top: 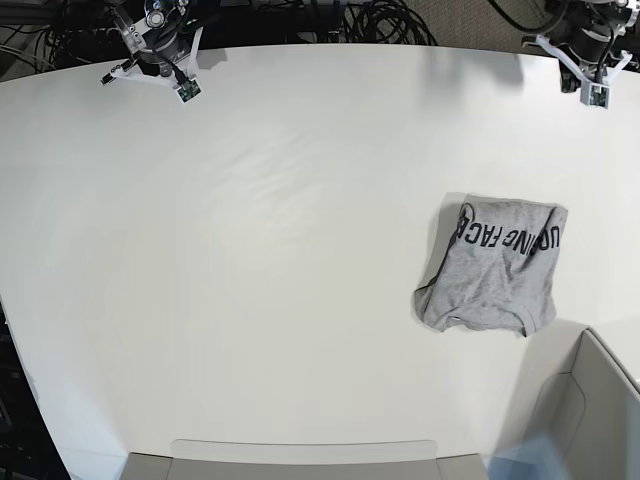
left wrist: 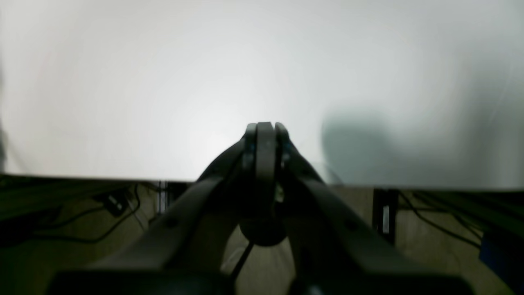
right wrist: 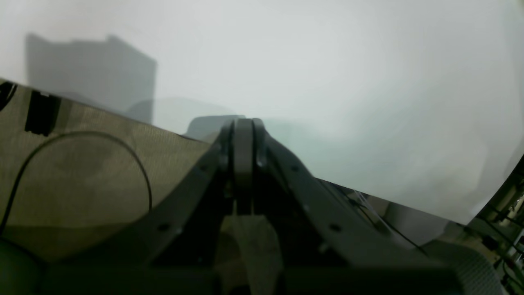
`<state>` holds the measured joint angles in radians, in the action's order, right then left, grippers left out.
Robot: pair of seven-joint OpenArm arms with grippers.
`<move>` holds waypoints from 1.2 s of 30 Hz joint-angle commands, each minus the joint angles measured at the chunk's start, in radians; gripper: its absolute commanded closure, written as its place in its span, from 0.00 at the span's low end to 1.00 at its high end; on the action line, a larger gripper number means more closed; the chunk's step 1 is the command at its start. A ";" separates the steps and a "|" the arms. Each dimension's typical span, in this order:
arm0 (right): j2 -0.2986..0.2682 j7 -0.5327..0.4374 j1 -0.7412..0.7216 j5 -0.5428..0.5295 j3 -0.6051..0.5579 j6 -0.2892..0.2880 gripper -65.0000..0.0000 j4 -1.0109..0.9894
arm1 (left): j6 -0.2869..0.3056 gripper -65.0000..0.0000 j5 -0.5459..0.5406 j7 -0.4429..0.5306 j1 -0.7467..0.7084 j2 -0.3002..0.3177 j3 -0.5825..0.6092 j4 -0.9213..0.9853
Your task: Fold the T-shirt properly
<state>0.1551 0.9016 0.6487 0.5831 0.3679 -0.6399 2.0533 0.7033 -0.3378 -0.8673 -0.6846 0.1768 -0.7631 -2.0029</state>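
Nearest object: a pale box-like container [top: 575, 400] at the base view's lower right corner, with a shallow tray edge [top: 300, 447] along the bottom; contents not visible.
T-shirt [top: 495, 265]: heather-grey, lying in a compact folded rectangle on the right side of the table, near the container, black lettering uppermost, collar toward the near edge.
Left gripper [left wrist: 265, 127]: still moving at the far right corner of the table, well apart from the garment; jaws pressed together, holding nothing.
Right gripper [right wrist: 243, 122]: still moving at the far left corner; jaws likewise closed and empty.
Step in hand (judgement): the fold appears complete, or all but complete, with both arms withdrawn.
Doing it well (judgement): if any finishing is needed, square the slightly uneven lower hem and flatten the left flank, where a dark seam edge shows; press lightly, since soft cotton drags and bunches.
Surface: a smooth white table [top: 250, 250], faintly rippled at centre, matte under even light.
Room: tangled black cables [top: 380, 20] beyond the far edge; woven beige flooring [right wrist: 82, 172] and further wires below the table in the wrist views.
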 commanded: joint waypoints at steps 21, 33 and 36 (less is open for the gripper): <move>0.002 -0.003 0.256 -0.018 0.029 -0.014 1.00 0.013 | -0.005 1.00 0.003 0.006 -0.218 -0.199 -0.054 -0.019; -0.010 -0.003 0.257 -0.133 0.138 -0.058 1.00 -0.069 | -0.005 1.00 0.329 0.036 -0.192 -0.325 -0.057 0.093; -0.022 -0.025 0.227 -0.133 0.165 -0.058 1.00 -0.145 | -0.005 1.00 0.331 0.118 -0.192 -0.325 -0.055 0.184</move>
<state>0.1410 0.8761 0.8646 0.4408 0.5240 -0.6815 1.8893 0.7002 -0.0074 -0.7460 -0.8566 -0.1398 -0.8101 -1.8080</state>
